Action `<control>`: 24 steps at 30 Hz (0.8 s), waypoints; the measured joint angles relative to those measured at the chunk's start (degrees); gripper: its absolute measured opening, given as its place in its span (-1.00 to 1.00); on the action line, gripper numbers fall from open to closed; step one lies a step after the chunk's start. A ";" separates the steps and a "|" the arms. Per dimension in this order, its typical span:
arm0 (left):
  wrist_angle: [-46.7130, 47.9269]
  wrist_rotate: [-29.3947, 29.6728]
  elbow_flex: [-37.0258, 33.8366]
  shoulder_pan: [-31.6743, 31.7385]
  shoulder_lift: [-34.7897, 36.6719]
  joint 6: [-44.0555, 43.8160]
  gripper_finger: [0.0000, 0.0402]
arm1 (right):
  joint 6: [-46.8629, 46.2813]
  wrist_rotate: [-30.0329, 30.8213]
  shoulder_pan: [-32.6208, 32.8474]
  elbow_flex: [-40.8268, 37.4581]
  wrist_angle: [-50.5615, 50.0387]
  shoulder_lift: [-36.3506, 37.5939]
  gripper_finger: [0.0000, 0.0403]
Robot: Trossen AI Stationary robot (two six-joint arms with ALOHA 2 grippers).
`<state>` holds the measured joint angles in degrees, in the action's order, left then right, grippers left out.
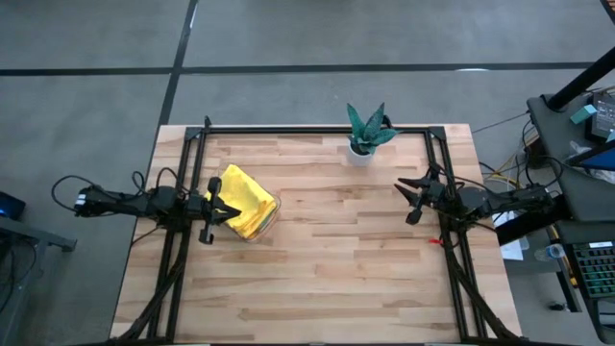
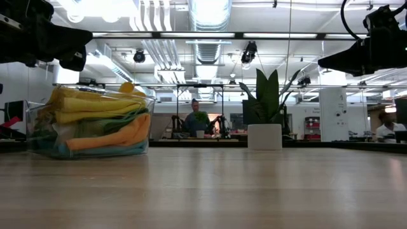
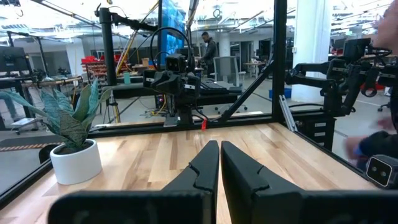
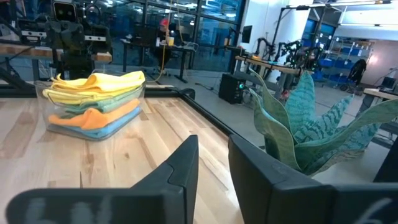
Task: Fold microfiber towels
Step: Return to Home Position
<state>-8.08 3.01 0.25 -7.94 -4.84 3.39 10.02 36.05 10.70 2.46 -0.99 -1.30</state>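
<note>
Left gripper: jaws closed, empty, raised just beside clear tray. Right gripper: jaws slightly apart, empty, at right of table. Both idle, presumably because folding looks finished. Microfiber towels: folded, stacked in tray, left side.

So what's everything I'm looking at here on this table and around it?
table: one, pale wood, under everything
frame: one, black, along the table's edges
tray: one, clear plastic, on the table's left side
towels: one folded stack in the tray; yellow on top, then pale green, orange, blue lowest
plant: one, teal leaves in a white pot, at the far edge
people: at least two, in the room beyond the table
left gripper: dark, shut, beside the tray
right gripper: dark, open, over the table's right side, holding nothing
</note>
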 joint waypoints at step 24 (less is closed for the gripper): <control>0.00 0.00 0.00 0.00 0.00 0.00 -0.98 | 0.00 0.00 0.00 0.00 0.00 0.00 -0.60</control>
<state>-8.08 3.01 0.25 -7.94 -4.84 3.39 10.02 36.05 10.70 2.46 -0.99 -1.30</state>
